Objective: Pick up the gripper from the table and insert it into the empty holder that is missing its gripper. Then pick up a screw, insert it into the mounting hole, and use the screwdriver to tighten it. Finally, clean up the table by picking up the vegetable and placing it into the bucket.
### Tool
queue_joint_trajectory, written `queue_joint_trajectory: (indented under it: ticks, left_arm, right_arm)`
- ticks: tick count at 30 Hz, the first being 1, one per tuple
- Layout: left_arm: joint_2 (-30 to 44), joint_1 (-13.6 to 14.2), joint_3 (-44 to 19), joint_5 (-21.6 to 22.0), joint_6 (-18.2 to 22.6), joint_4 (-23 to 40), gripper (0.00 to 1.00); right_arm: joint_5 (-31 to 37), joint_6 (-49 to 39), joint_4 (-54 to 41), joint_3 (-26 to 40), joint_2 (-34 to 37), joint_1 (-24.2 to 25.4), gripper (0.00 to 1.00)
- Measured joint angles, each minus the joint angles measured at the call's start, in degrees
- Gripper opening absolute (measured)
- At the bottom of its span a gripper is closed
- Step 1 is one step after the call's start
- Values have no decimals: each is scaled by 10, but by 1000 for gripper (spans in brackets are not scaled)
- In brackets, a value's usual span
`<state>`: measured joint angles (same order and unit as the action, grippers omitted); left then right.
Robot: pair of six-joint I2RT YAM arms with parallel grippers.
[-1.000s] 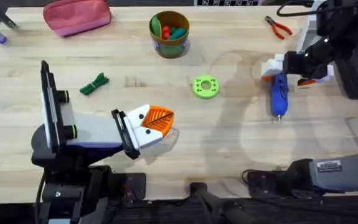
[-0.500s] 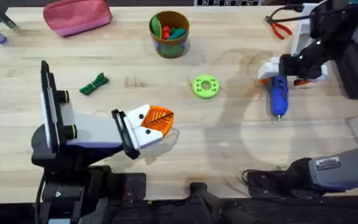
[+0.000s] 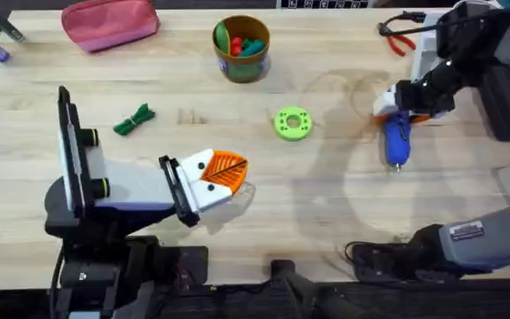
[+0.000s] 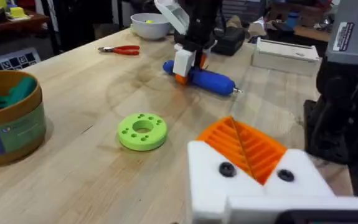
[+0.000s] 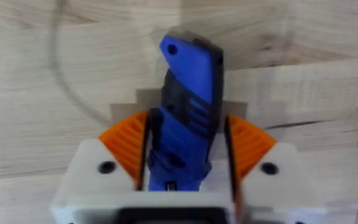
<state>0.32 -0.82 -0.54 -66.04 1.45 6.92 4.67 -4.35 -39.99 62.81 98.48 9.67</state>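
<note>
Right gripper (image 5: 185,149) straddles the blue screwdriver (image 5: 188,106) lying on the table (image 3: 237,177).

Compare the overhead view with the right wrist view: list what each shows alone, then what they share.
Overhead alone: the vegetable lying on the table, the bucket near the far edge, a green ring, a pink pouch, red pliers, and the left gripper near the front. Right wrist alone: orange pads flanking the blue handle on both sides. Shared: the screwdriver between the right gripper fingers, on the wood.
</note>
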Motion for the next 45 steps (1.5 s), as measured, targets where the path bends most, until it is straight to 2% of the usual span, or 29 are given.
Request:
queue_joint_trajectory:
  ticks: [4,5,6,21,27,36,45]
  left_arm:
    - [0,0,0,0,0,0,16]
    - [0,0,0,0,0,0,16]
    - [0,0,0,0,0,0,16]
    - [0,0,0,0,0,0,16]
    - [0,0,0,0,0,0,16]
    - [0,0,0,0,0,0,16]
    - [0,0,0,0,0,0,16]
  right_arm:
    - [1,-5,8,0,1,0,101]
    - [3,-6,7,0,1,0,32]
    - [1,-5,7,0,1,1,15]
    - [1,-6,5,0,1,1,9]
    - [0,-6,-38,18,-12,1,8]
    - [-55,-6,-48,100,-128,-6,8]
    - [-90,-6,-25,173,-218,-84,8]
